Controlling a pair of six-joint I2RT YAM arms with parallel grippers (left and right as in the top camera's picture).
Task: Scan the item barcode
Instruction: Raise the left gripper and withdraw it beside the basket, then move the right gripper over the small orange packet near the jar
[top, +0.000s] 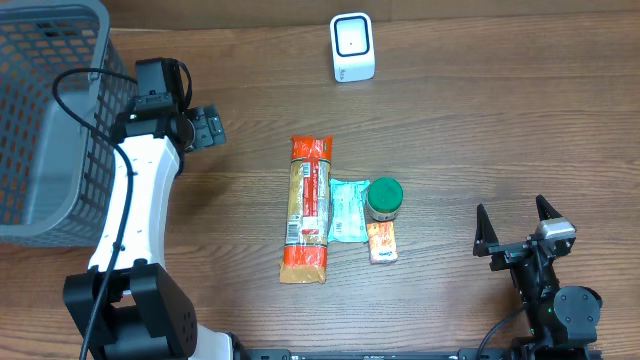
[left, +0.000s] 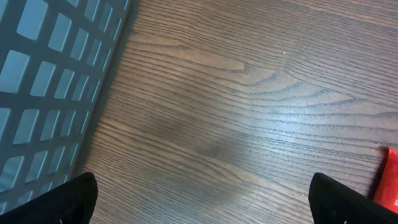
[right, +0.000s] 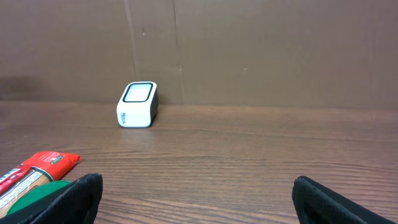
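Hanging wide with nothing between its fingers, my left claw (top: 212, 127) sits just beside the grey mesh basket (top: 50, 120), over bare wooden table (top: 450, 120). From it the goods lie to my right and a little back toward my base. First comes the long pasta packet (top: 308, 210), whose red corner just shows at the edge of my left wrist view. Touching the packet's far side is a teal sachet (top: 345, 212). Next to that stands a green-lidded jar (top: 384, 198), with a small orange packet (top: 383, 243) right by it.

The pasta packet's long axis runs from the scanner's side of the table toward mine, so my open jaws would have to cross it, not line up with it. Its barcode I cannot make out.

My right claw (top: 513, 222) is just as wide and empty, and it hangs well above the table on the other side of the cluster. It is nearer the jar and the orange packet, while my left claw is nearer the pasta.

The white scanner (top: 352, 47) stands at the far edge, well apart from everything. I judge that whichever item I lift must travel away from me to reach its window.
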